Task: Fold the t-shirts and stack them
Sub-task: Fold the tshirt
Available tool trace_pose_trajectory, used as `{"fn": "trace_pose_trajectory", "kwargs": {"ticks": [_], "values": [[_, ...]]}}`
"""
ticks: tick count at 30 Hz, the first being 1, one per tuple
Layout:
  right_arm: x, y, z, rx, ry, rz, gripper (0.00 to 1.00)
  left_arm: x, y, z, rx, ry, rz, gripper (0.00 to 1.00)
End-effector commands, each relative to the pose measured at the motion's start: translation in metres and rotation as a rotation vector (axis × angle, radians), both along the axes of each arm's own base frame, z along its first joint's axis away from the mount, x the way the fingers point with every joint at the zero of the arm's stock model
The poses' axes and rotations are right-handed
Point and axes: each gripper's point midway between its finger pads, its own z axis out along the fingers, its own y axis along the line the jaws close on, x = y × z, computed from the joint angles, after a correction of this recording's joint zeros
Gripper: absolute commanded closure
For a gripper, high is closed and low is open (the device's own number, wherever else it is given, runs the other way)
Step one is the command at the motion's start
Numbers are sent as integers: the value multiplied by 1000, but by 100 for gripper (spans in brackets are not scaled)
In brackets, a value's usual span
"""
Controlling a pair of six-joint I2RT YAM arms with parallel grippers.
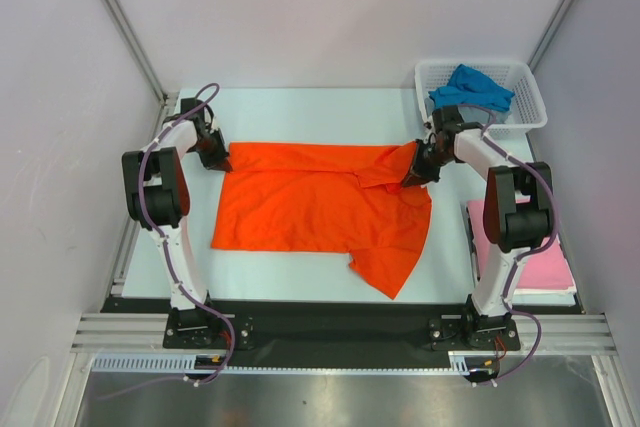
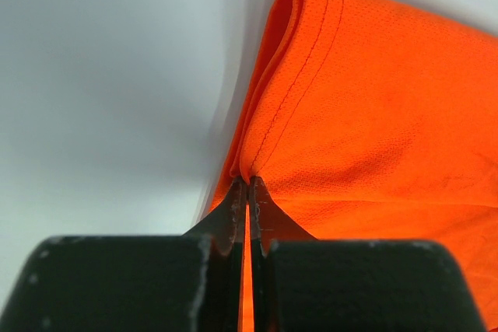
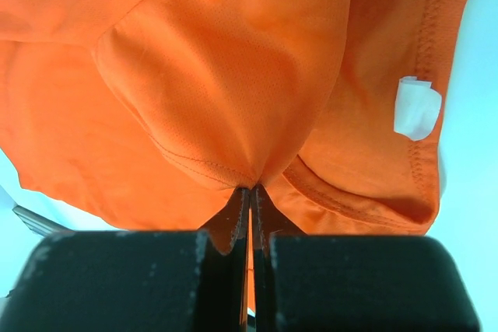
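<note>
An orange-red t-shirt (image 1: 320,207) lies spread across the middle of the table, one sleeve hanging toward the front right. My left gripper (image 1: 222,160) is shut on its far left hem corner (image 2: 268,138). My right gripper (image 1: 416,175) is shut on the cloth (image 3: 233,99) at the far right, near the collar, where a white label (image 3: 417,106) shows. A blue t-shirt (image 1: 470,88) sits crumpled in the basket. A pink t-shirt (image 1: 545,257) lies folded at the right edge, partly behind the right arm.
A white mesh basket (image 1: 529,97) stands at the back right corner. Grey walls and frame rails close in the table on the left, back and right. Both arm bases sit on the black strip (image 1: 340,325) at the near edge.
</note>
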Motion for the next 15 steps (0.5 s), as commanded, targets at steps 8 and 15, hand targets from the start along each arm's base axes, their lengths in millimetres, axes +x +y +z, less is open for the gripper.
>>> {"fn": "trace_pose_trajectory", "kwargs": {"ticks": [8, 15], "values": [[1, 1, 34, -4, -87, -27, 100, -3, 10, 3, 46, -1, -10, 100], [-9, 4, 28, -6, -70, -22, 100, -3, 11, 1, 48, 6, -12, 100]]}}
